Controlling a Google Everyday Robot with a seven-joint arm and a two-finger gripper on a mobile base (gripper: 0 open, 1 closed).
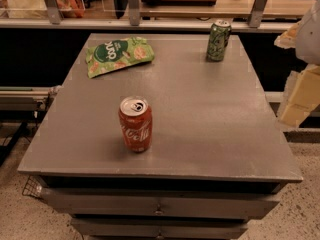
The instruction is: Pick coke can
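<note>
The coke can (135,124) is red with white script and a silver top with a pull tab. It stands upright on the grey table top (200,114), near the front and left of the middle. My gripper (299,96) shows as pale cream parts at the right edge of the view, beside the table's right side. It is well to the right of the can and apart from it. It holds nothing that I can see.
A green soda can (218,40) stands upright at the back right of the table. A green snack bag (118,55) lies flat at the back left. A shelf rail with metal posts (150,21) runs behind the table. Drawers (159,206) sit under the front edge.
</note>
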